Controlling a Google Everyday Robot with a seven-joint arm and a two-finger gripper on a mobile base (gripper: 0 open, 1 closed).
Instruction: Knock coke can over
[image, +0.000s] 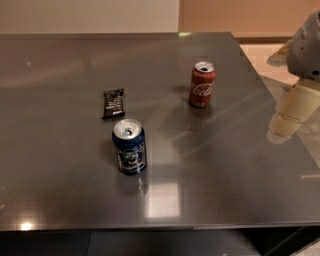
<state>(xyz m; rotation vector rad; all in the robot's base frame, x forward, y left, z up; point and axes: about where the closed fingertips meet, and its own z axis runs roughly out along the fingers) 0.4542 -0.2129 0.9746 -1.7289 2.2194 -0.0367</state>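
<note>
The coke can (202, 84) is red with white script and a silver top. It stands upright on the dark grey table (60, 190), toward the back right. My gripper (290, 115) is a pale, cream-coloured shape hanging at the right edge of the view, over the table's right side. It is to the right of the coke can and a little nearer to me, well apart from it.
A dark blue can (129, 146) with a round emblem stands upright near the middle front. A black snack bar (113, 103) lies flat behind it to the left. The table's right edge (280, 115) runs under the gripper, with light floor beyond.
</note>
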